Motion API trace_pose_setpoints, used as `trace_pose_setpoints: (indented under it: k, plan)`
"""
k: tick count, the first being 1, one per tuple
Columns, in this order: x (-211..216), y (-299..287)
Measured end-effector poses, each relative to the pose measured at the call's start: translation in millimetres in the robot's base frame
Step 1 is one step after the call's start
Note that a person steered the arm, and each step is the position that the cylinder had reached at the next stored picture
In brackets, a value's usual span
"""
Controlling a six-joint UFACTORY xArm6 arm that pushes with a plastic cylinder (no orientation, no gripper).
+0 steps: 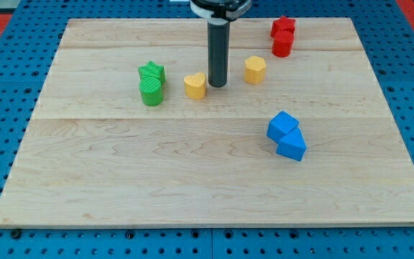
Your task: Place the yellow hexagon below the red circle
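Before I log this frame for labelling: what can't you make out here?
- My tip: contact with the yellow heart is unclear in the camera view; the gap is too small.
- The arm above the rod: cut off by the view's top edge.
- Red circle: partly hidden by the red star.

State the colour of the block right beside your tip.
Yellow: the heart block left of my tip, camera view.
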State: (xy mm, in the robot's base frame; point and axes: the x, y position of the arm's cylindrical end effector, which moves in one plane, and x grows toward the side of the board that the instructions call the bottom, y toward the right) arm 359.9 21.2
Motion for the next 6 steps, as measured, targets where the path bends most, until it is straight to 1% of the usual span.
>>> trace_pose_setpoints:
  k: [1,2,4,5,6]
  plan:
    - [-14.6,5.8]
    - [-18.8,46.0]
    - [-22.3,95.6]
    - [-4.7,46.5]
    - [14.4,114.7]
